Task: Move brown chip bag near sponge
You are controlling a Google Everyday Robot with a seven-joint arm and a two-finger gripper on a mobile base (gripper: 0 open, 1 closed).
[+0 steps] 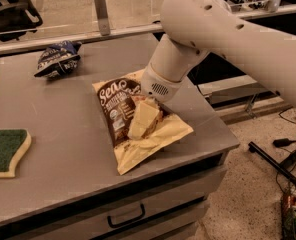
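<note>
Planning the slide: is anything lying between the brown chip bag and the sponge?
Nothing visible: bare tabletop separates the brown chip bag from the sponge. The blue snack bag lies farther back, off that path. The gripper rests on the bag.

a: where is the gripper?
b: the gripper point(144, 120) is down on the brown chip bag point(115, 109), right of the table's middle.
a: what stands toward the sponge?
b: open table point(68, 139) runs from the bag to the sponge point(5, 151) at the left edge. the blue snack bag point(58, 61) lies well apart, back left. the arm point(228, 34) fills the space over the right side.
</note>
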